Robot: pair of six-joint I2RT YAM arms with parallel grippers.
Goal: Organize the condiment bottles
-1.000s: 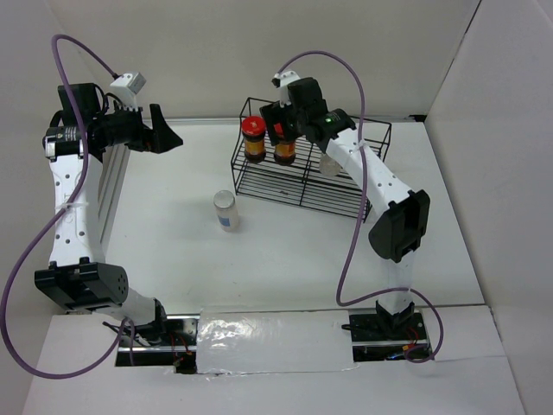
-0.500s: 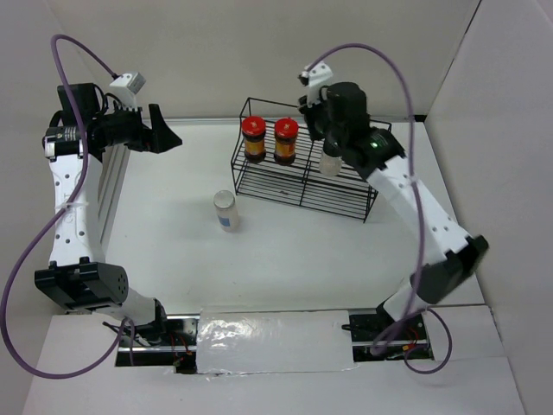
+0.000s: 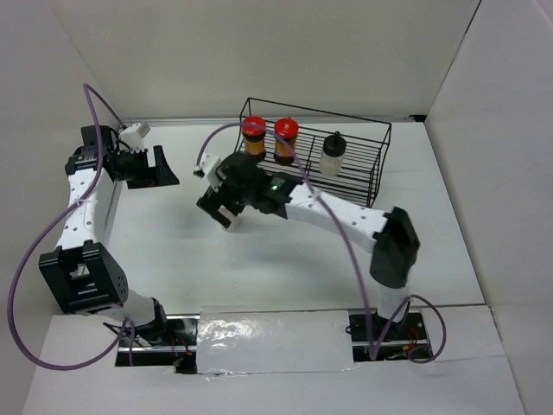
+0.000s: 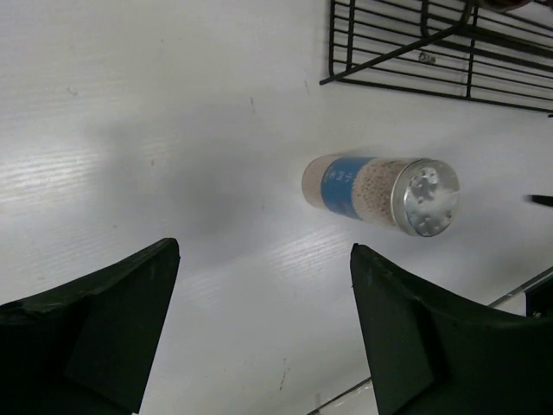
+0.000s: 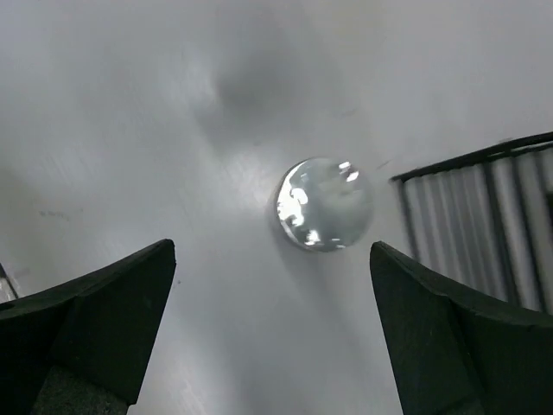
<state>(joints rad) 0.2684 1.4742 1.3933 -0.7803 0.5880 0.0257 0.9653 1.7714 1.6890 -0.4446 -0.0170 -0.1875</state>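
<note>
Condiment bottle with the blue label [image 4: 350, 185] is right under the right gripper [image 5: 270, 259], and those jaws are spread wide, one dark finger [image 5: 86, 333] on each side of the view, nothing pinched between them. From the right wrist camera we're looking straight down on the jar's shiny silver cap [image 5: 324, 204], which sits between the fingers but clear of both, no contact on either side. It stands upright on the white table [image 3: 173, 251], just in front of the near left corner of the black wire rack [image 3: 359, 160]. Over on the left, the left gripper [image 4: 265, 251] is parted too, holding nothing, well apart from the jar and pointed across the table at it; its camera catches the jar side-on, blue label around the middle, speckled pale contents showing, a corner of the rack just beyond. Out to the rack now: two red-capped jars [image 3: 253, 131] with brown contents stand side by side at its back left, and a whitish bottle with a black cap [image 3: 333, 156] stands to their right, a small gap between it and the pair.
</note>
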